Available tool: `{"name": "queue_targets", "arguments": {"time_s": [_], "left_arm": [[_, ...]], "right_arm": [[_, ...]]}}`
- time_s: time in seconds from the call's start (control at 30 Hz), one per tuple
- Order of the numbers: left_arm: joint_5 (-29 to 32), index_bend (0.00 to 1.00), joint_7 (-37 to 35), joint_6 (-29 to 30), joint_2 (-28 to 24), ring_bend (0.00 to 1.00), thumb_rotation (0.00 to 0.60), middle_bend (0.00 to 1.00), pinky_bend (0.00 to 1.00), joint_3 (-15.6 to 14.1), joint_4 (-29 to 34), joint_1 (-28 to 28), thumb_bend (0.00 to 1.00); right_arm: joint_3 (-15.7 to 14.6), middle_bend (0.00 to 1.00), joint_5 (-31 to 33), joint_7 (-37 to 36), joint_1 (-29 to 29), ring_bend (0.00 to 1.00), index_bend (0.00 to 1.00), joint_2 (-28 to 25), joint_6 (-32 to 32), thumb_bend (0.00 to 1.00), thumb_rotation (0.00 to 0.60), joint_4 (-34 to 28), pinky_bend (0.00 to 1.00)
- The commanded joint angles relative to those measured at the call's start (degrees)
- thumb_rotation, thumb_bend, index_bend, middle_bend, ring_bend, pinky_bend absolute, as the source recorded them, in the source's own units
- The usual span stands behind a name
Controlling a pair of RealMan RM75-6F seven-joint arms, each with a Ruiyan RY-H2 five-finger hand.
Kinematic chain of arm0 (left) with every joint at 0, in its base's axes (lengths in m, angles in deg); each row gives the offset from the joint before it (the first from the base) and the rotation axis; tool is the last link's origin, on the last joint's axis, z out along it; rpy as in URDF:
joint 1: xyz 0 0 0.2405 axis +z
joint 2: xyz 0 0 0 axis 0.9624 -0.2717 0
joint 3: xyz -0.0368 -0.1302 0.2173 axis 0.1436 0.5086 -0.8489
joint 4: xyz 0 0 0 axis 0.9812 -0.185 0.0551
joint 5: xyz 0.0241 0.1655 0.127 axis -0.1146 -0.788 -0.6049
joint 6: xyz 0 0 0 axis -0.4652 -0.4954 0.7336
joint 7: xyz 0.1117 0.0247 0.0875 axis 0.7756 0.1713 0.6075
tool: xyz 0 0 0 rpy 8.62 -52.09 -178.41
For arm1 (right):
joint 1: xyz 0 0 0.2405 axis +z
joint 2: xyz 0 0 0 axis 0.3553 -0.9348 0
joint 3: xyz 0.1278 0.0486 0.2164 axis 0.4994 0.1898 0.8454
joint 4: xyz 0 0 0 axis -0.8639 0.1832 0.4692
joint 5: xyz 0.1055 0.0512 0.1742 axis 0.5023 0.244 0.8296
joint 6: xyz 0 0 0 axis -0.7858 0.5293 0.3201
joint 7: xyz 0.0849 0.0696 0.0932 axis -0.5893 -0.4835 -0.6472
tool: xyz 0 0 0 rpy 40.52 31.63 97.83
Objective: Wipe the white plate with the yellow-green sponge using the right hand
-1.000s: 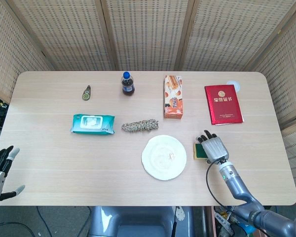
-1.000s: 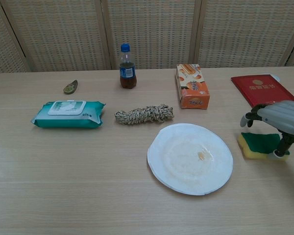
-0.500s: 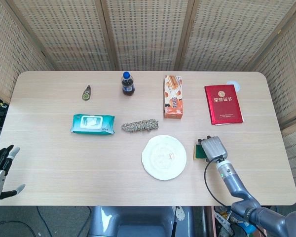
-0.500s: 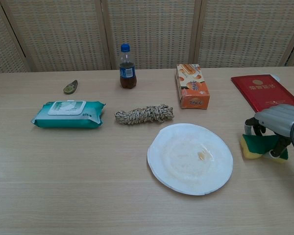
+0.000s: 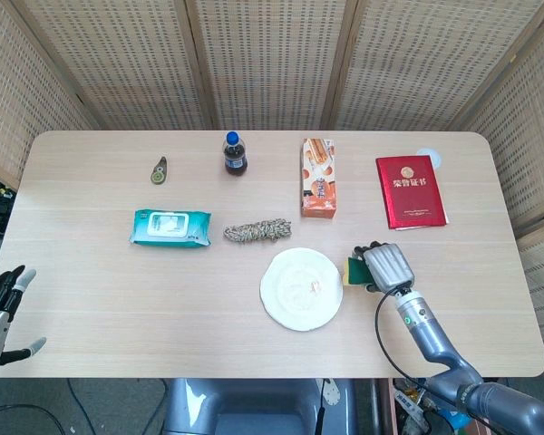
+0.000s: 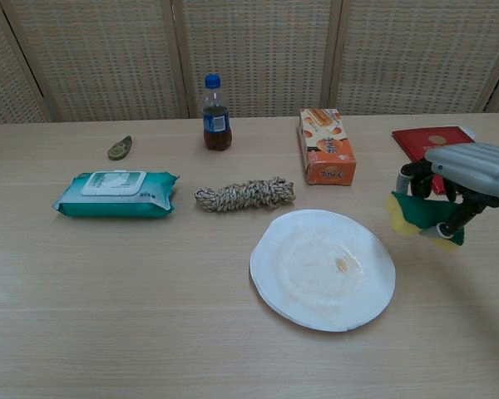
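Note:
The white plate (image 5: 300, 287) (image 6: 323, 268) lies flat near the table's front middle, with a small brownish smear near its centre. My right hand (image 5: 386, 265) (image 6: 466, 173) grips the yellow-green sponge (image 5: 354, 271) (image 6: 418, 215) and holds it lifted off the table, just right of the plate's rim. The sponge's green side faces up under the fingers; its yellow edge points toward the plate. My left hand (image 5: 0, 313) hangs off the table's front left corner, fingers spread and holding nothing.
A red booklet (image 5: 410, 191) lies behind the right hand. An orange snack box (image 5: 317, 178), a rope bundle (image 5: 257, 231), a teal wipes pack (image 5: 170, 227), a cola bottle (image 5: 235, 154) and a small green tape dispenser (image 5: 160, 169) stand further back and left.
The right hand closed on the sponge, lifted it off the table and carried it left toward the plate. The left hand stayed still.

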Motion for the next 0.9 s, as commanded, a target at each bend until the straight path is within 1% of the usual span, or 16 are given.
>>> {"name": "queue_targets", "arguments": {"time_s": [0.03,0.1,0.17,0.23,0.37,0.47,0.57,0.7,0.8,0.9], "left_arm": [[0.15,0.0,-0.07,-0.24,-0.08,0.0,0.6,0.0,0.0,0.03,0.08,-0.14,0.0],[0.12,0.0,-0.13,-0.53,-0.09,0.0,0.6,0.0,0.0,0.02,0.1,-0.33,0.0],[0.21,0.0,0.04,-0.83,-0.05,0.0,0.6,0.0,0.0,0.04,0.09,-0.51,0.0],[0.39,0.0,0.21,-1.15,0.0,0.0,0.6,0.0,0.0,0.11,0.2,-0.72,0.0],[1.03,0.0,0.3,-1.73,-0.03,0.0,0.6,0.0,0.0,0.34,0.36,-1.06,0.0],[1.67,0.0,0.25,-2.27,-0.03,0.0,0.6,0.0,0.0,0.55,0.36,-1.32,0.0],[2.44,0.0,0.42,-3.25,0.01,0.0,0.6,0.0,0.0,0.68,0.34,-1.76,0.0],[2.96,0.0,0.36,-3.49,-0.07,0.0,0.6,0.0,0.0,0.81,0.4,-1.88,0.0],[3.27,0.0,0.21,-3.52,-0.14,0.0,0.6,0.0,0.0,0.91,0.39,-1.91,0.0],[3.8,0.0,0.25,-3.89,-0.06,0.0,0.6,0.0,0.0,1.01,0.3,-2.05,0.0]], "right_arm": [[0.9,0.54,-2.11,-7.95,1.49,0.39,0.43,-4.44,-0.75,0.32,0.6,-8.15,0.46],[0.45,0.54,-3.31,-13.07,2.45,0.39,0.43,-4.72,-2.4,0.32,0.6,-10.1,0.44],[-0.01,0.54,-4.24,-16.58,3.77,0.39,0.43,-4.51,-4.45,0.32,0.6,-10.48,0.42],[-0.4,0.54,-5.6,-18.8,5.31,0.39,0.43,-3.04,-5.55,0.32,0.6,-8.7,0.4],[-0.77,0.54,-7.42,-21.8,6.96,0.39,0.43,1.51,-4.81,0.32,0.6,-3.57,0.4],[-1.62,0.54,-9.33,-21.74,7.97,0.39,0.44,3.95,-4.24,0.32,0.6,-0.02,0.4],[-2.78,0.54,-11.47,-20.43,9.57,0.39,0.44,7.97,-3.94,0.32,0.6,6.32,0.4],[-2.83,0.54,-11.92,-20.24,10.71,0.39,0.44,11.96,-3.24,0.33,0.6,11.94,0.4],[-2.95,0.54,-11.89,-20.7,11.3,0.39,0.44,14.02,-3.14,0.33,0.6,14.66,0.4],[-3.7,0.54,-12.52,-20.57,11.96,0.39,0.44,15.36,-3.11,0.33,0.6,16.42,0.4]]}}
